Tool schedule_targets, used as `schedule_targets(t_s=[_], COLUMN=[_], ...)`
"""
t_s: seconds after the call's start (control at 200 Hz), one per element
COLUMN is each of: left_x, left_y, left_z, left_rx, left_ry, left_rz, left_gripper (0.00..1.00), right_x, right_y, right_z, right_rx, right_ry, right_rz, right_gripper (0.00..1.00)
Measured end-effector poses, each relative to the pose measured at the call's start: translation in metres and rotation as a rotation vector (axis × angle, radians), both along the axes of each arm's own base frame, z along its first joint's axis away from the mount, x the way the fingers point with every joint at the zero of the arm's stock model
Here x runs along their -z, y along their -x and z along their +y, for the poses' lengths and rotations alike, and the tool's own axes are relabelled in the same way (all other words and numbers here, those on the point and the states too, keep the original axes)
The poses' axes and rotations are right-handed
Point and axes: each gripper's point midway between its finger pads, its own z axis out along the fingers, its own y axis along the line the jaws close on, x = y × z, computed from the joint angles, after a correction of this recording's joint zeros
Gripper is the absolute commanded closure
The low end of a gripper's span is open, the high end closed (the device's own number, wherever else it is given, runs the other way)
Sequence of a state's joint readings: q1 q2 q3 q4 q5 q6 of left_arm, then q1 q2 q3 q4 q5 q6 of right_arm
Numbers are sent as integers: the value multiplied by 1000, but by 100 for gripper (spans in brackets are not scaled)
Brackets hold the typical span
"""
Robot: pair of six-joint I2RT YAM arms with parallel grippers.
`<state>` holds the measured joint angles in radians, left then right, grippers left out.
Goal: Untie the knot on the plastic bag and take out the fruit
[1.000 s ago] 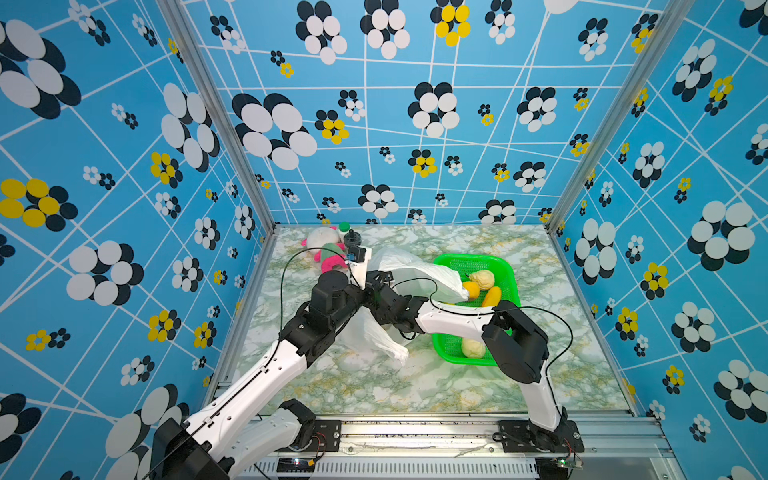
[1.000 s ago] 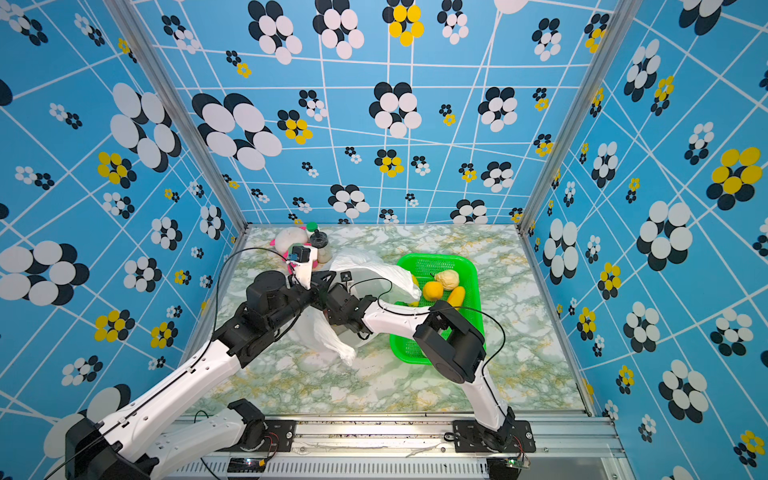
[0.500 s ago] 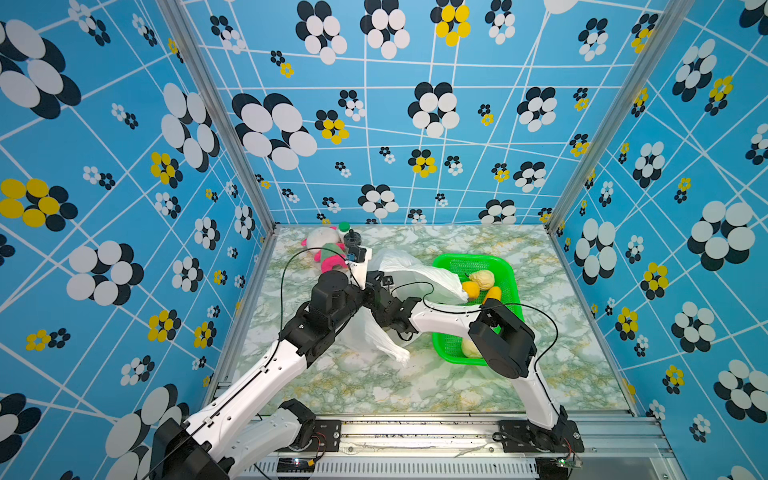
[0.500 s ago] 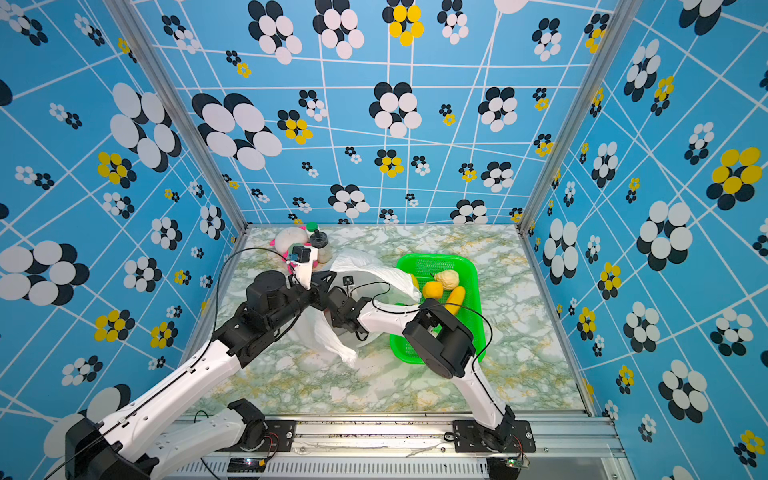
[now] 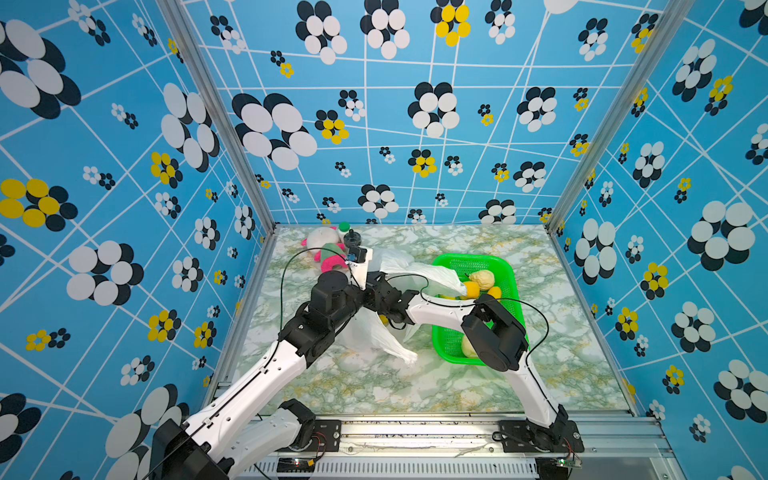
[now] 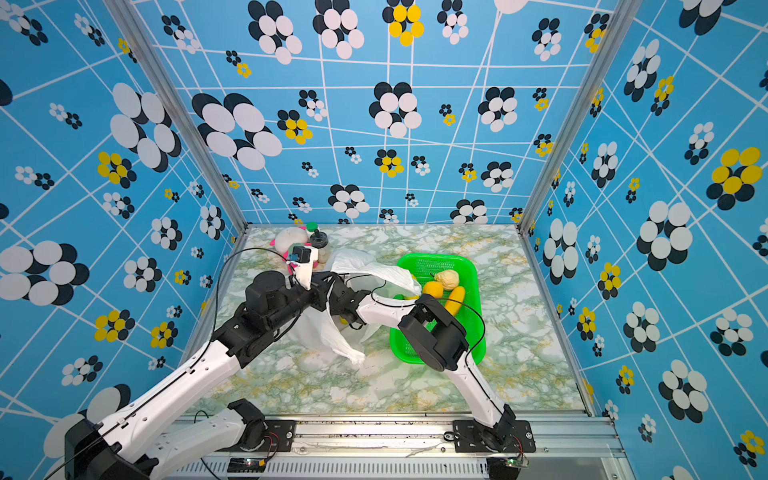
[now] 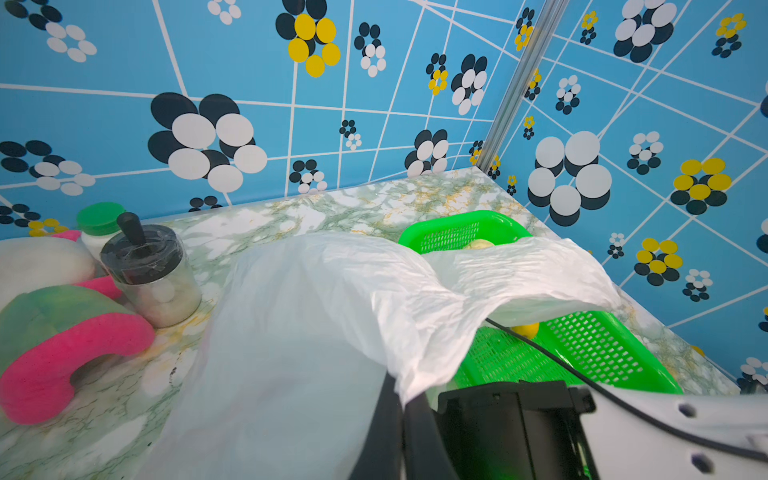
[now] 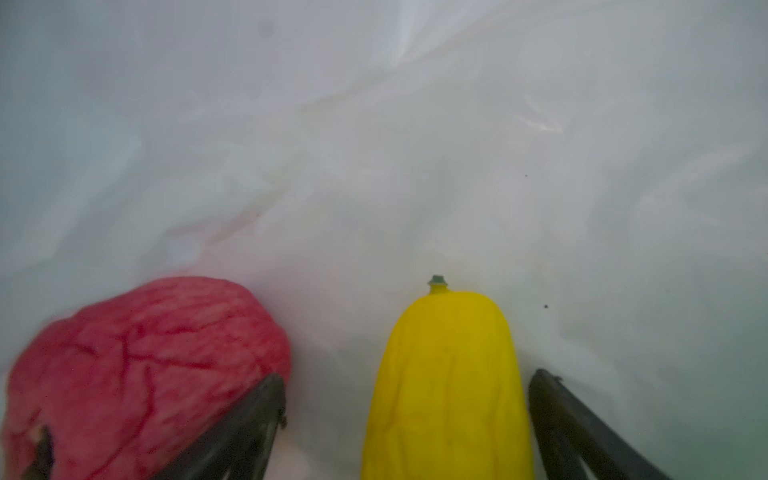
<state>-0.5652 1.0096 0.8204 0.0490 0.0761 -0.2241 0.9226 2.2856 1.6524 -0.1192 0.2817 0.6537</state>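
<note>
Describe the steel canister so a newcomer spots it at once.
Look to the far left corner of the table, where a plush toy lies. Beside it stands the canister, next to a green-capped bottle. It alone is shiny metal with a black knobbed lid.

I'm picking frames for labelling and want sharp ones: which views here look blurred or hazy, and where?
Right wrist view: hazy, low contrast inside the plastic bag; the pink-red fruit is smeared, the yellow fruit sharper. Left wrist view: the near bag film and plush toy are soft, the green basket crisp. Both top views: sharp and evenly lit, no strong glare.
</note>
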Motion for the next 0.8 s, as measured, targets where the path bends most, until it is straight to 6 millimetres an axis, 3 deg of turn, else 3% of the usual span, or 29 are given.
schedule_targets(t_s=[0.075, 0.19, 0.245, 0.505, 0.8], left_x=[0, 0, 0, 11, 18], left_y=[0, 0, 0, -5, -3], left_z=[0, 0, 0, -3, -15], left_rx=[0, 0, 0, 2, 65], left_ry=[0, 0, -1, -16, -36], left_rz=[0, -1, 0, 25, 30], left_gripper=[100, 100, 100, 100, 100], right_x=[0, 3, 4, -9, -82], right_y=[-2, -7, -8, 10, 32], right_z=[-2, -8, -13, -44, -74], right_rx=[13, 24, 37, 53, 55], right_ry=[-12, -17, -27, -17, -130], right_rz=[8, 13, 12, 15, -83], right_gripper=[26, 50, 55, 62, 67])
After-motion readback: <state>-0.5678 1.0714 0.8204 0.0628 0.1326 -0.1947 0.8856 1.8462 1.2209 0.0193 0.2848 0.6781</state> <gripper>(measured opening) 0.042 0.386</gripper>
